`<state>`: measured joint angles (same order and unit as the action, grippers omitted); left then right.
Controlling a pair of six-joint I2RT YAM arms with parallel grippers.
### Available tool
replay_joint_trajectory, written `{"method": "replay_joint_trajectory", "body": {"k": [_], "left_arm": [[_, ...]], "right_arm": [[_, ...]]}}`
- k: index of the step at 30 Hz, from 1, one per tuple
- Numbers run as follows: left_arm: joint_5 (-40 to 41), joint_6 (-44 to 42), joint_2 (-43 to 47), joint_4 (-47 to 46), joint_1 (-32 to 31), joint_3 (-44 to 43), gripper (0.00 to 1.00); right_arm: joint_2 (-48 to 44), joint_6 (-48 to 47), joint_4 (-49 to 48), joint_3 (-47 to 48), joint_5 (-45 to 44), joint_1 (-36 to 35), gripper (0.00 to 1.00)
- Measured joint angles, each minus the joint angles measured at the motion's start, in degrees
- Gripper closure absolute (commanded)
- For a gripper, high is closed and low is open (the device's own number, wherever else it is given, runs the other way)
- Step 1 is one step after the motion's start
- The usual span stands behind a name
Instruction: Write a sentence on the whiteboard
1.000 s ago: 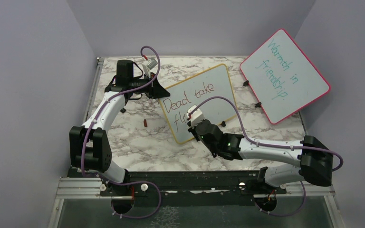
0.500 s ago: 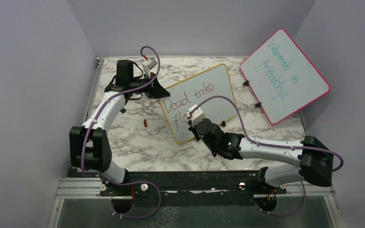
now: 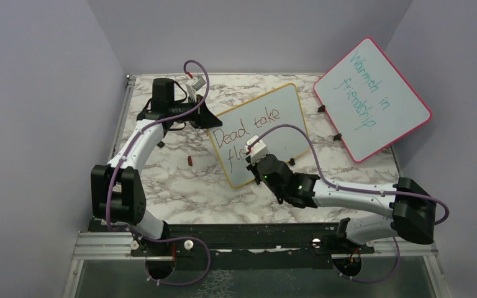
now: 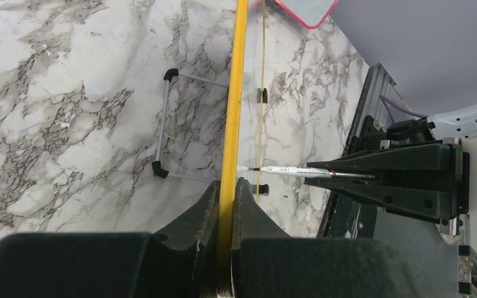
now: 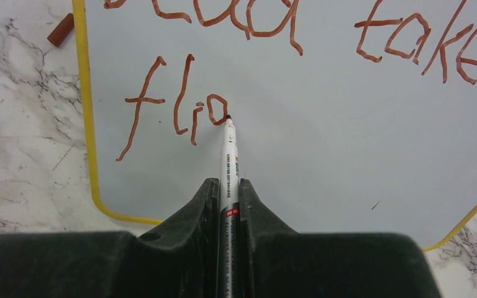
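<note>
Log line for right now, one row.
left gripper: clamps whiteboard edge | right gripper: holds marker, tip at "flig" | sentence: unfinished

Even bright light, soft shadows, wrist-view foregrounds blurred.

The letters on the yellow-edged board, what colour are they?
Reddish brown; the letters show best in the right wrist view.

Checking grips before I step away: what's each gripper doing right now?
Left gripper: shut on the whiteboard, clamping its yellow frame.
Right gripper: shut on the marker, tip at the sentence.
</note>
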<state>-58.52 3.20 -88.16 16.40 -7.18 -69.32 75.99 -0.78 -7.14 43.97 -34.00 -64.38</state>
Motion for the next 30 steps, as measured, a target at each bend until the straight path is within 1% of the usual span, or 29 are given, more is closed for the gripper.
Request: {"method": "replay_joint_trajectory", "body": {"k": [11, 30], "left_arm": [[-0.02, 0.0, -0.04, 0.02, 0.0, -0.04, 1.0], [-0.04, 0.0, -0.04, 0.02, 0.0, -0.04, 1.0]], "right_arm": [[-0.35, 0.76, 1.6, 0.0, 1.14, 0.33, 1.0], [-0.57, 2.29, 10.69, 0.66, 6.86, 0.37, 0.99]]}}
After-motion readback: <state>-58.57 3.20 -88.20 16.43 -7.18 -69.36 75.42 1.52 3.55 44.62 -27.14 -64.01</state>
